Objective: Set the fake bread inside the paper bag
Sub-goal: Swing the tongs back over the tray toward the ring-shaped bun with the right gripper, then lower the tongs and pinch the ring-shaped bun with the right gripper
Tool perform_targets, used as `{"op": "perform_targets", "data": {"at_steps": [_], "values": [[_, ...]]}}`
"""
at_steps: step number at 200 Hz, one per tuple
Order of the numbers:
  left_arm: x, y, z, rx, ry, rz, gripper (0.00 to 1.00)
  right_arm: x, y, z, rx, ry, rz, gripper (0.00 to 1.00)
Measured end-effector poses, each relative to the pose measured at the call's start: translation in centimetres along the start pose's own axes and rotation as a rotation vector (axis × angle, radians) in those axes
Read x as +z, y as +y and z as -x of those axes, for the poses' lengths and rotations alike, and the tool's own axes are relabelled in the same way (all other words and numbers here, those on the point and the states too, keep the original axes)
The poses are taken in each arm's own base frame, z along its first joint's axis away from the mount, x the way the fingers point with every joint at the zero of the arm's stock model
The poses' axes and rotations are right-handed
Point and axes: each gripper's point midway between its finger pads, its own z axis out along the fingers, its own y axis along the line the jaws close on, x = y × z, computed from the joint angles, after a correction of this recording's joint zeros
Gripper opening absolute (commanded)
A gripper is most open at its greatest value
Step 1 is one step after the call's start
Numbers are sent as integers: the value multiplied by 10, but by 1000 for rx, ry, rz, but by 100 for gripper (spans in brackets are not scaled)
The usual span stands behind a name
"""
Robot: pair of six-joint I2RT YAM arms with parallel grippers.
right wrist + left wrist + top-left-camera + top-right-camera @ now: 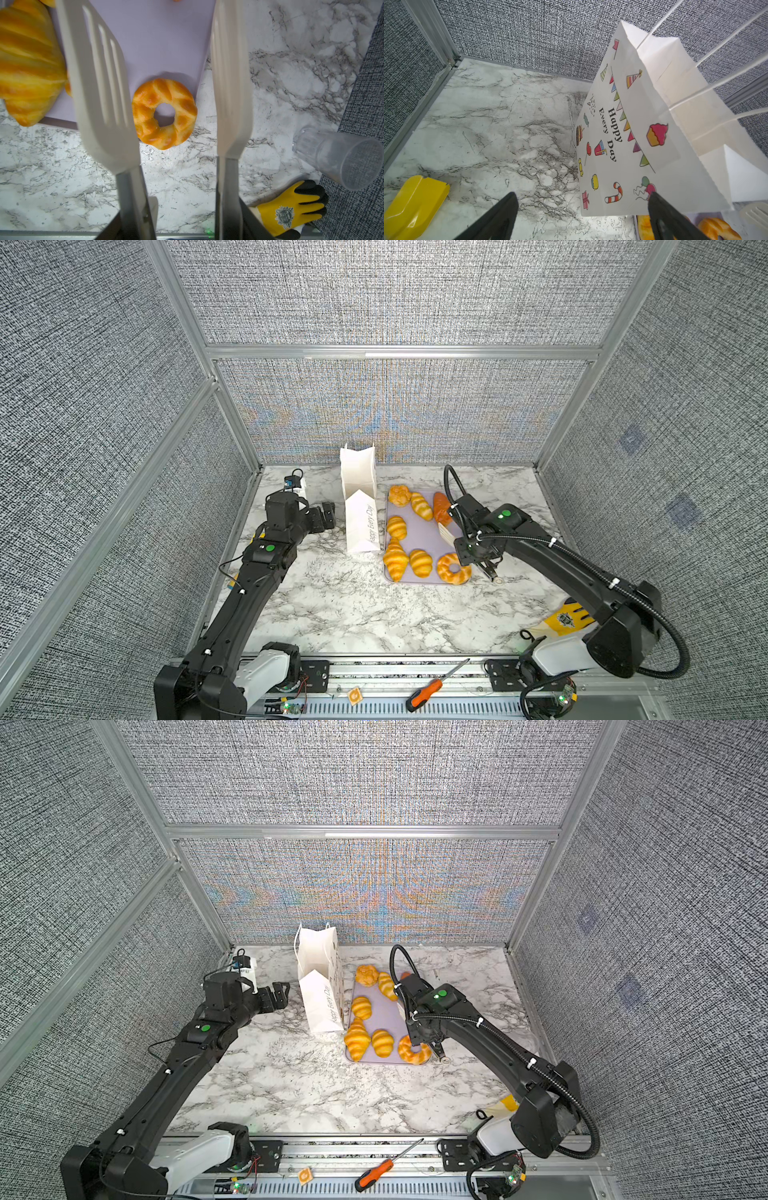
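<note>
Seven fake bread (395, 560) pieces are on the lilac tray (428, 536) by my count in a top view, and I see none in the paper bag (360, 526), so I judge the task barely started. Under the right arm I can see a ring doughnut. The bag stands upright on the tabletop (353, 605), mouth open, just beside the tray. Right pincer (482, 559) is clamped on white tongs (99, 83), their blades spread above the ring doughnut (164, 113) at the tray corner. Left pincer (325, 516) gapes wide, empty, beside the bag.
</note>
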Motion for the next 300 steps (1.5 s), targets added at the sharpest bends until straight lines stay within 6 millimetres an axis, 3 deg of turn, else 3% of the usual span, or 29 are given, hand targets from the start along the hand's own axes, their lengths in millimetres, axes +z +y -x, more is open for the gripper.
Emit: {"op": "perform_targets", "data": {"at_steps": [47, 81, 126, 168, 211, 258, 300], "values": [[-7, -1, 2, 21, -32, -9, 99, 7, -2, -38, 37, 115, -4, 57], [-6, -4, -1, 22, -23, -30, 99, 0, -3, -51, 67, 144, 11, 56], [-5, -8, -3, 22, -8, -53, 99, 11, -1, -63, 40, 233, -12, 54], [-6, -6, -11, 20, 24, -44, 99, 17, -8, -66, 39, 269, -37, 54], [-11, -6, -12, 14, 19, -45, 99, 33, -12, -66, 16, 317, -53, 47], [-19, -2, -27, 9, 40, -37, 99, 43, -8, -63, -19, 351, -57, 45], [-21, -1, -23, 19, 29, -29, 99, 52, -5, -58, -44, 367, -62, 38]]}}
